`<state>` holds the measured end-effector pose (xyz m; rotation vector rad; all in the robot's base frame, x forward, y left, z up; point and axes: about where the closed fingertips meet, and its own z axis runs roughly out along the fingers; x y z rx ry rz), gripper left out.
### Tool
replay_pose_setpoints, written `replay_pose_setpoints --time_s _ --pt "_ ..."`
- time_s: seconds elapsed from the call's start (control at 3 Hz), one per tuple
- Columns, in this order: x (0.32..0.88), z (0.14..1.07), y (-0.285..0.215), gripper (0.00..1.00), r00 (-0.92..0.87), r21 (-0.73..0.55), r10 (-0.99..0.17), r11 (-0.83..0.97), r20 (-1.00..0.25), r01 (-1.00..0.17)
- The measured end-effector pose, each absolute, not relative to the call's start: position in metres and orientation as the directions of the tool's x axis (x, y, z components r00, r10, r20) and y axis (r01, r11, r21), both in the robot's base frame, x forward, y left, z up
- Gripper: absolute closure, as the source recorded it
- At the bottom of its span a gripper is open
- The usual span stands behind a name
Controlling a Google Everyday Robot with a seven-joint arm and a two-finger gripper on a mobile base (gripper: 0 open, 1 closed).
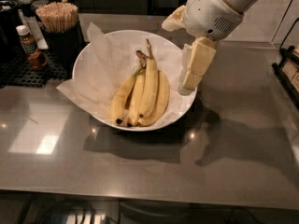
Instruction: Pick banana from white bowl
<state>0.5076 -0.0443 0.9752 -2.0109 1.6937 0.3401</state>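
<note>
My gripper hangs over white bowl, at right rim as seen. Carries nothing; fully open. Banana bunch just beside, toward bowl centre, long axis near-to-far, stems far.

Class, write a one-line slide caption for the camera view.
The gripper hangs over the right rim of the white bowl, beside the bananas lying on its paper lining.
</note>
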Motion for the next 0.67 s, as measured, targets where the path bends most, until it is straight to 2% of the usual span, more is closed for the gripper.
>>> replay_pose_setpoints --time_s 0.33,0.67 --pt "0.5076 0.9752 -0.0443 0.00 0.201 -0.203 -0.852 -0.114 -0.484 -0.973" --pt "0.5118 0.9714 -0.0430 0.00 0.142 -0.201 -0.809 -0.030 -0.570 -0.979"
